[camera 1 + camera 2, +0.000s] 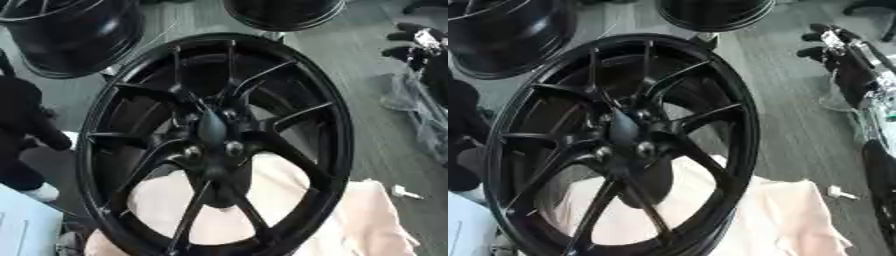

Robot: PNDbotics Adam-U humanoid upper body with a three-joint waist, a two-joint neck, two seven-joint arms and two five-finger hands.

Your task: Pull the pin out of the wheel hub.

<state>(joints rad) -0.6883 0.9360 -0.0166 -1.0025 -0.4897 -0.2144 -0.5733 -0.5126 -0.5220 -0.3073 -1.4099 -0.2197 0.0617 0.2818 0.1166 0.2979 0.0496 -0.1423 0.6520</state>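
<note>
No words or brand marks can be read anywhere on these things. A big black wheel hub fills the middle, tilted so its thin spokes face up toward the camera. It rests on a pale pink cloth that shows through the gaps between the spokes. At the centre of the wheel hub there is a dark cap with small shiny round bolts around it. Which of these bits is the pin cannot be told. The robot's right hand is up above and to the right of the wheel hub, well away from it. Its black fingers are bent a little and spread apart, and they hold nothing. A silver part shines on the hand. The right eye view shows more of this hand and the long dark arm running down from it, while the left eye view shows only the fingers at the edge. The left hand does not show in either view. A small white thing lies on the grey floor to the right of the wheel hub, just past the cloth. Two more black wheels sit behind the wheel hub. A dark shape stands to the left of the wheel hub.
</note>
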